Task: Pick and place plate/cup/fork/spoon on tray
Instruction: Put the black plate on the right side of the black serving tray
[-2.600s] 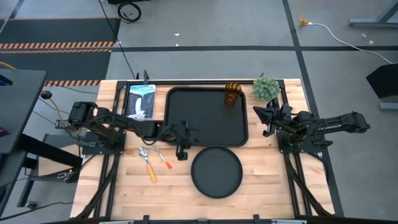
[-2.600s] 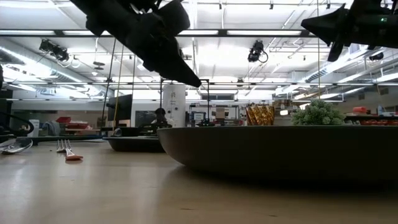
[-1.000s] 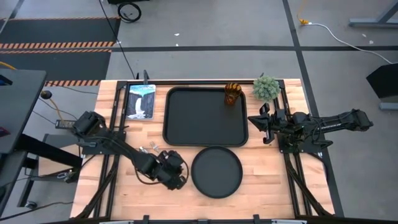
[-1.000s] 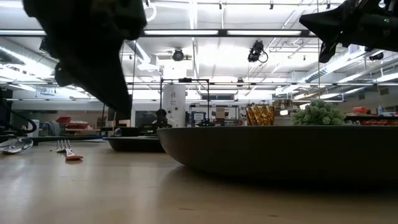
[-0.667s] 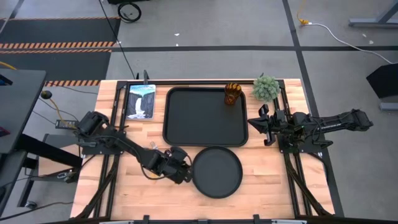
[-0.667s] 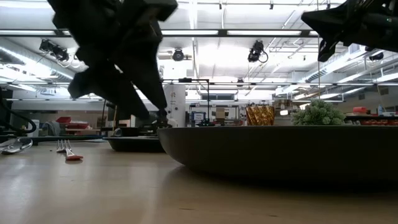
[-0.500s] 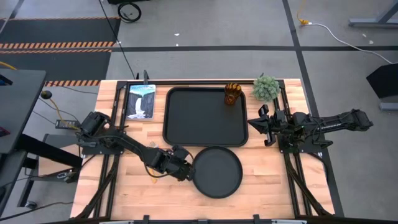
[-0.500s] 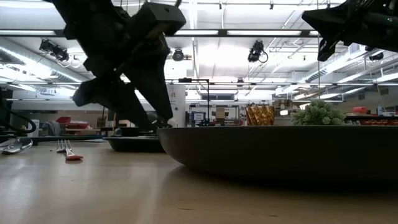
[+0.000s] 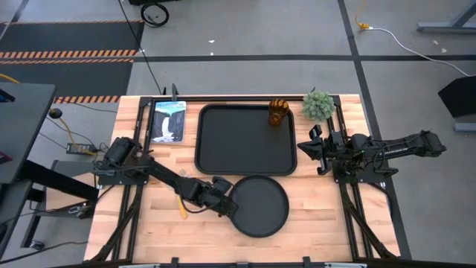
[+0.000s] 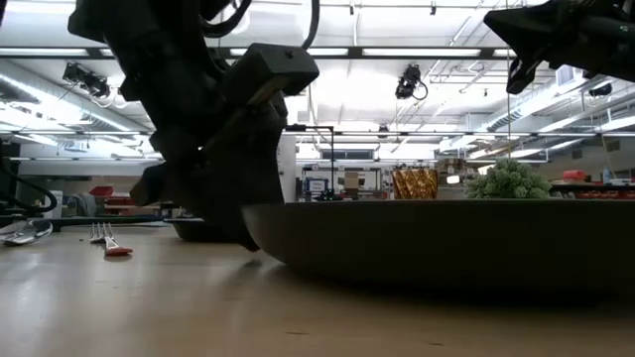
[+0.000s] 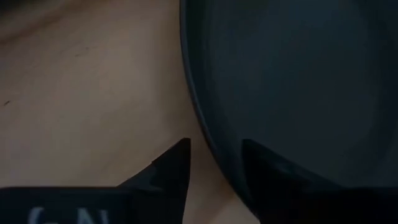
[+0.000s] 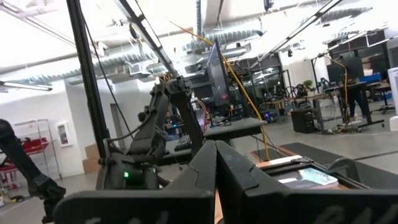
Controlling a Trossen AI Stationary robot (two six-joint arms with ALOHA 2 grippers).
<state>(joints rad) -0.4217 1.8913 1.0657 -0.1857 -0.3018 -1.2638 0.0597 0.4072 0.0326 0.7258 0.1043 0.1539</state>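
The round black plate [image 9: 260, 207] lies flat on the wooden table, near the front edge of the black tray [image 9: 245, 140]. My left gripper [image 9: 226, 208] is low at the plate's left rim and open, its fingers standing on either side of the rim [image 11: 208, 146]. The amber cup [image 9: 278, 112] stands in the tray's far right corner. The spoon's yellow handle [image 9: 182, 208] shows beside my left arm. The fork [image 10: 111, 243] and the spoon [image 10: 25, 233] lie on the table left of the plate. My right gripper [image 9: 309, 147] hovers shut, right of the tray. My left gripper has one finger [image 11: 173, 163] outside the plate's left rim, above the wood, and the other finger [image 11: 264, 167] over the plate's inside. It comes in low from the table's left. Whether either finger touches the rim I cannot tell. The plate rests on the table.
A small green potted plant [image 9: 317, 105] stands at the far right, beside the tray. A picture card [image 9: 168, 120] lies left of the tray. Bare wood shows right of the plate and along the near edge.
My left gripper has swung toward the table's near edge, to the plate's left rim, and has dropped close to the table top. The plate, cup, fork and spoon lie where they were.
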